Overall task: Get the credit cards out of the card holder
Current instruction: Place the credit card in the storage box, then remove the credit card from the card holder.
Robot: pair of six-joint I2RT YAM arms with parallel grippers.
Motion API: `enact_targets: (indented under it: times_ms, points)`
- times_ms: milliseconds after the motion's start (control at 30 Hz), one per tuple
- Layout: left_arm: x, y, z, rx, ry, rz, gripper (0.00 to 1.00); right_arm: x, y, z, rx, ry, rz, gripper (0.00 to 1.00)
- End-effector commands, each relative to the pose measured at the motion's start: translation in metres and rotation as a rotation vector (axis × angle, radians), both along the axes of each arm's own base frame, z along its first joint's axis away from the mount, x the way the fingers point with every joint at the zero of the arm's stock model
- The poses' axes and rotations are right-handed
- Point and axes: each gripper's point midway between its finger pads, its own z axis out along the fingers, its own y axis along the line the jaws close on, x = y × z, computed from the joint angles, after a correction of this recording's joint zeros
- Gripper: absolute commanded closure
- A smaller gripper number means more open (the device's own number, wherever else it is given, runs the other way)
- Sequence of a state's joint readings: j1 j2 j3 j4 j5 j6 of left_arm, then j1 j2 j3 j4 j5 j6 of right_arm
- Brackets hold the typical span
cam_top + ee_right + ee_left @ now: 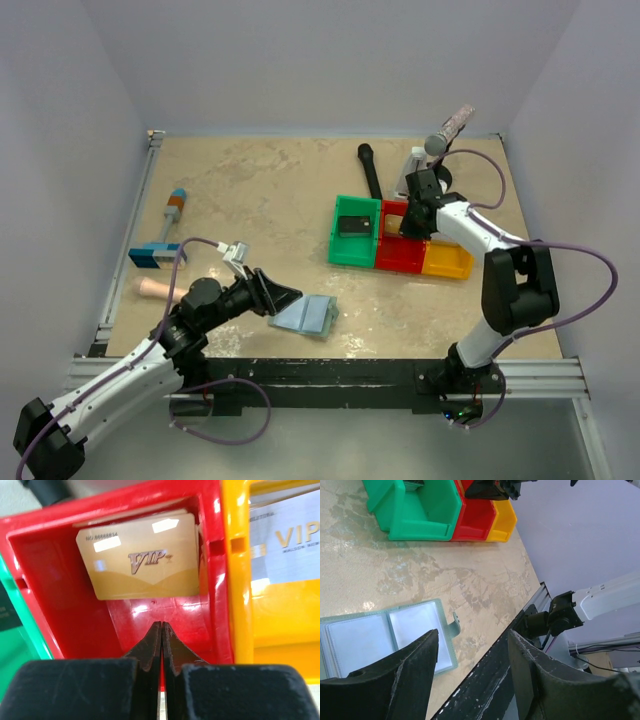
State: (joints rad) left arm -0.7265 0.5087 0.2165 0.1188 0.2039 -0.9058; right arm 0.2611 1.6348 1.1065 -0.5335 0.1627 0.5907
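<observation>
Left tool, jaws parted and empty, at 9 o'clock of the open card holder on the counter. Right tool, closed on nothing, over the tan-orange card in the red bin.

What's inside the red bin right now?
A gold VIP card lies inside the red bin. The right gripper is shut near it, holding nothing. Anything underneath the card is mostly covered, but the edges of more cards show behind it.
</observation>
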Motion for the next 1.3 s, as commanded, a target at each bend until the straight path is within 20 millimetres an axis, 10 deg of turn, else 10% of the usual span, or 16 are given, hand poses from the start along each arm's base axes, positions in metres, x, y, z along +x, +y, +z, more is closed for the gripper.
enact_targets:
  times_ms: [0,300,667,1267]
  points:
    - [0.003,0.000,0.012,-0.013,-0.018,0.013,0.38,0.007,-0.016,0.013,-0.070,0.006,-0.099,1.00]
    - [0.005,0.000,0.014,0.009,-0.012,0.014,0.38,0.000,-0.005,0.020,-0.079,-0.004,-0.109,1.00]
    - [0.023,0.038,-0.009,0.233,0.105,0.226,0.33,-0.031,0.002,0.077,-0.088,-0.229,0.055,1.00]
    - [0.010,0.063,-0.064,0.311,0.248,0.316,0.32,-0.182,0.180,0.062,0.100,-0.281,0.730,0.39]
